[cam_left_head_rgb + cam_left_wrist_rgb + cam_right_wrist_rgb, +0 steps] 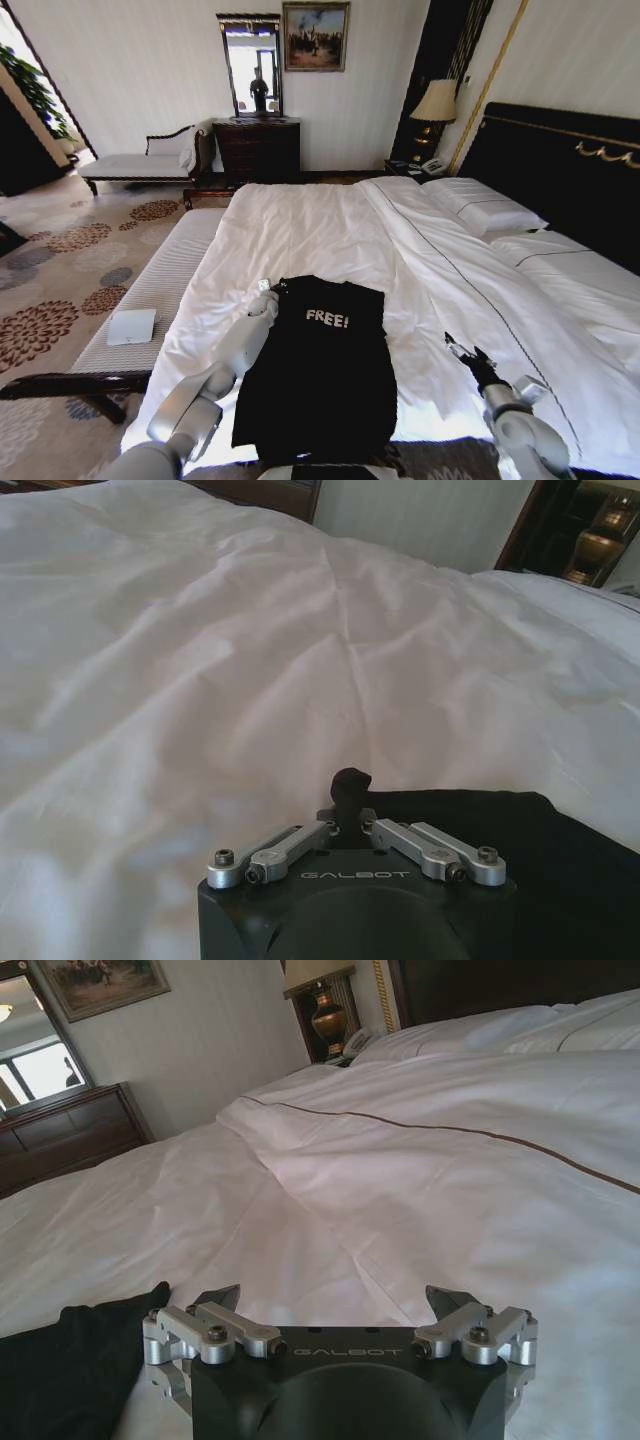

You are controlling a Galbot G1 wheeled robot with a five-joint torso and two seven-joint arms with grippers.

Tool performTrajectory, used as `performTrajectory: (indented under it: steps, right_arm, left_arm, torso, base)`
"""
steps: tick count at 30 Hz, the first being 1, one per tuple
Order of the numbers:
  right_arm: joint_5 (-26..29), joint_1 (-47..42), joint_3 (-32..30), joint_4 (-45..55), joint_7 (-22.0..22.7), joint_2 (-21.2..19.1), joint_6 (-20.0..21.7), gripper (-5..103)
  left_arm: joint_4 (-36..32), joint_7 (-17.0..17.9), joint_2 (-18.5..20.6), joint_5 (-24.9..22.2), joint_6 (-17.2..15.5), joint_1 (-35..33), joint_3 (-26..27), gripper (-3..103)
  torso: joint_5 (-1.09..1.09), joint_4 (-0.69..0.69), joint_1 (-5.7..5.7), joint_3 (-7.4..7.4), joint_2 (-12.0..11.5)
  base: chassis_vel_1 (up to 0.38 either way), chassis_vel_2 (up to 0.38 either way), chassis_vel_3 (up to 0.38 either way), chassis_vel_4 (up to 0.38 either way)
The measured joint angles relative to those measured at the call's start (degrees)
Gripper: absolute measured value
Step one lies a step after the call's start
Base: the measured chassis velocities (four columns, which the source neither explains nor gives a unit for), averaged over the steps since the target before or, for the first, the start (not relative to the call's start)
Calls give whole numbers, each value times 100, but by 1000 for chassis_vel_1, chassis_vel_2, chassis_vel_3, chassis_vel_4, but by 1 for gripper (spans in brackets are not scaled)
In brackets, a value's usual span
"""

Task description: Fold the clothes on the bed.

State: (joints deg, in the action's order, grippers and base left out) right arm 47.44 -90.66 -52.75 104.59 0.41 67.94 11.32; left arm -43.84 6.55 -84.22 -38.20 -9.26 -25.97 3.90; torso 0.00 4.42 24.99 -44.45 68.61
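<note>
The T-shirt's point(318, 375) hem is just above the head view's lower edge. The bed point(420, 250) runs past the right edge.

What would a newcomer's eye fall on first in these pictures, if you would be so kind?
First, the black short-sleeved T-shirt with white "FREE!" lettering, lying flat on the near part of the large white-duveted bed. Next, the left gripper at the shirt's upper left corner, shut on a pinch of its fabric. The right gripper is open over the duvet to the shirt's right.
</note>
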Motion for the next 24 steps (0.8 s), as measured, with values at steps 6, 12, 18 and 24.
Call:
performTrajectory:
  steps: [6,12,18,24]
  right_arm:
    - [265,313,195,-210,-35,-346,43,100]
    - [944,1039,650,-851,-46,-769,288,98]
    - [1397,1841,1169,-1626,-159,-976,502,100]
    - [1635,2701,1628,-2080,-170,-907,704,100]
  left_arm:
    - [-53,24,-10,1,10,-8,-3,2]
    - [-200,87,42,-16,-16,-62,-28,2]
    - [-314,151,114,-18,-38,-126,-24,2]
    - [-362,192,134,-61,-42,-112,10,2]
  torso:
    - [-1,1,0,0,0]
    - [0,-1,0,-1,0]
    - [1,0,0,-1,0]
    - [-1,-1,1,-1,-1]
  base:
    - [0,0,0,0]
    - [0,0,0,0]
    - [0,0,0,0]
    - [0,0,0,0]
